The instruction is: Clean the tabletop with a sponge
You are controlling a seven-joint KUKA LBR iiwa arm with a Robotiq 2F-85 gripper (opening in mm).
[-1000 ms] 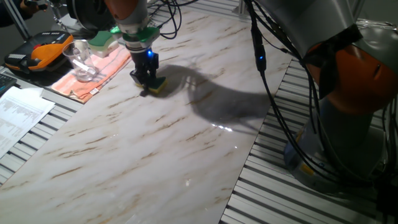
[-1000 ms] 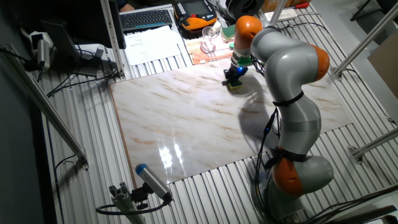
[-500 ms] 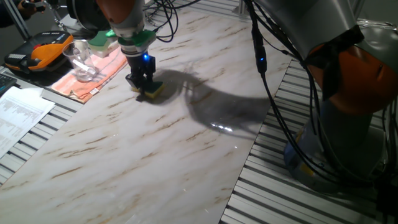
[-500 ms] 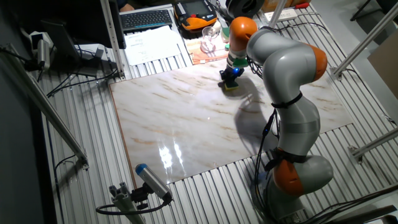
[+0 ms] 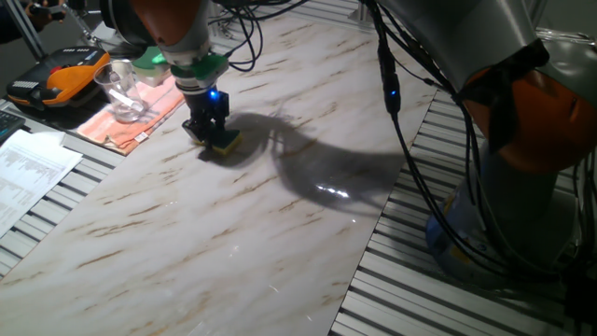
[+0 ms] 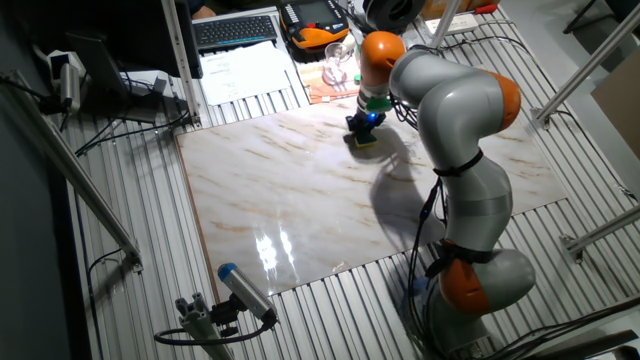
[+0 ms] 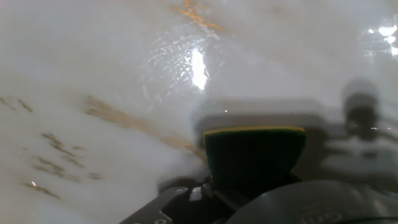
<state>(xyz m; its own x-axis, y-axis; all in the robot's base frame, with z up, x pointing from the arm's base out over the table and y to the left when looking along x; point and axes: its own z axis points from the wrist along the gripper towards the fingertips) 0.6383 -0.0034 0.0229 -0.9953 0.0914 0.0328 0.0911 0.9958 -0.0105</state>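
The sponge (image 5: 224, 143), dark green on top with a yellow body, lies pressed flat on the white marble-look tabletop (image 5: 242, 224) near its far left edge. My gripper (image 5: 209, 129) is shut on it from above. The other fixed view places the sponge (image 6: 364, 141) and gripper (image 6: 361, 125) near the tabletop's (image 6: 300, 200) back edge. In the hand view the sponge (image 7: 254, 154) fills the lower middle, its dark green face toward the camera, with the veined tabletop (image 7: 93, 93) beyond; my fingers are mostly hidden.
An orange cloth (image 5: 140, 107) with a clear glass (image 5: 119, 89) and a paler green sponge (image 5: 149, 61) lies left of the tabletop. Papers (image 5: 28, 168) and an orange-black device (image 5: 65, 75) sit further left. Grey slats (image 5: 448, 289) surround the slab. Cables (image 5: 410, 140) hang at right.
My gripper has slid the sponge steadily to the front left across the tabletop, past the orange cloth, staying shut on it and low on the surface.
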